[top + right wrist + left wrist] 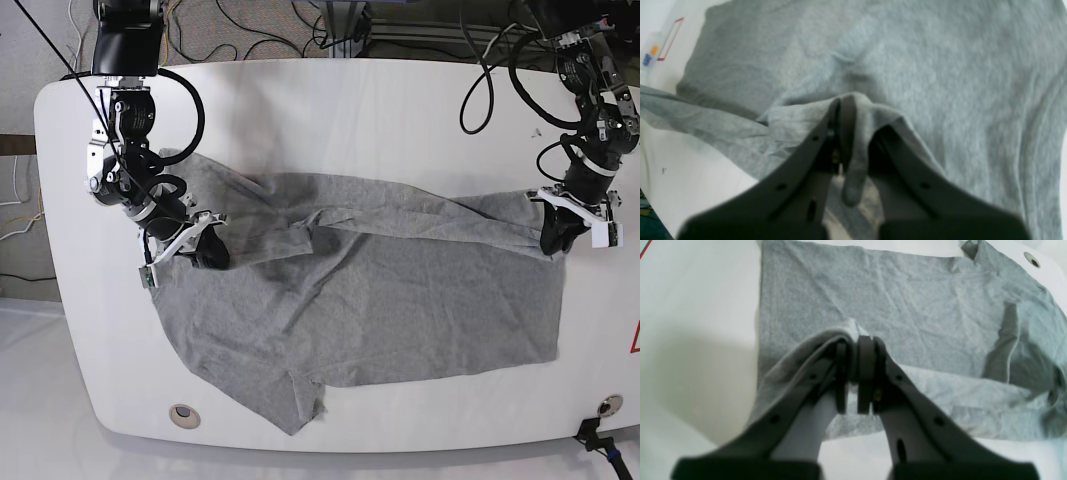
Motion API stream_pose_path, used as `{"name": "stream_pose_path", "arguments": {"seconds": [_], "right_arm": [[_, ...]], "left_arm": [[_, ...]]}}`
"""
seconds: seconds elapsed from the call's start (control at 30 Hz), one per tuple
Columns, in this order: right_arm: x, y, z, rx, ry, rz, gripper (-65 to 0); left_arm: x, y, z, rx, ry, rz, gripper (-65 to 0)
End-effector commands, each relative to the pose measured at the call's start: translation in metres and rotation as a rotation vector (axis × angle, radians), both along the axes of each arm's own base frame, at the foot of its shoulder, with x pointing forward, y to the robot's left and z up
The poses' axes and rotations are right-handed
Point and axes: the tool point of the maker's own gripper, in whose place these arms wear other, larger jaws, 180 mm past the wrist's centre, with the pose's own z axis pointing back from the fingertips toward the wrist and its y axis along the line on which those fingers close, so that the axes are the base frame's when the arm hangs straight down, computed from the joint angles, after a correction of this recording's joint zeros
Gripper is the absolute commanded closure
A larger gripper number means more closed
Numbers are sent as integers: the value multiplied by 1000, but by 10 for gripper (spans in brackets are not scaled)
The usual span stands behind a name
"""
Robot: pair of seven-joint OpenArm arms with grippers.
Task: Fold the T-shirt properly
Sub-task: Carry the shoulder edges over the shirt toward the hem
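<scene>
The heather-grey T-shirt (400,300) lies spread on the white table (330,110), plain side up, one sleeve (297,398) pointing to the near edge. Its far edge is drawn into a long fold running between the two arms. On the right of the base view, my left gripper (555,240) is shut on the T-shirt's edge. The left wrist view shows that left gripper (855,341) pinching a bunched fold of the T-shirt (907,306). My right gripper (210,255), on the base view's left, is shut on the other end. In its own view the right gripper (848,100) has cloth of the T-shirt (940,83) draped over one finger.
Round grommet holes (183,413) (610,403) sit near the table's front corners. Cables (260,30) run behind the far edge. A red mark (633,340) shows at the right edge. The table's rounded left edge (45,200) is close to the right arm.
</scene>
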Motion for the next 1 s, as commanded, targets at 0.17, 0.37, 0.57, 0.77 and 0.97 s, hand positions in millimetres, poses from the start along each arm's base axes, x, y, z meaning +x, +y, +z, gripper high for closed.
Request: {"name": "stream_pose_path", "arguments": {"seconds": [0.17, 0.37, 0.57, 0.77, 0.97], "right_arm": [[22, -1, 15, -6, -47, 7, 0], [35, -8, 21, -91, -76, 3, 0], [42, -10, 26, -143, -101, 17, 0], [54, -22, 11, -125, -63, -23, 0], [53, -25, 2, -118, -41, -34, 0]], "left_arm": [[17, -3, 8, 143, -11, -33, 0], [33, 2, 25, 196, -52, -19, 0], [48, 7, 42, 233, -90, -7, 0], [57, -8, 30, 270, -54, -53, 0], [62, -1, 7, 232, 4, -41, 0]]}}
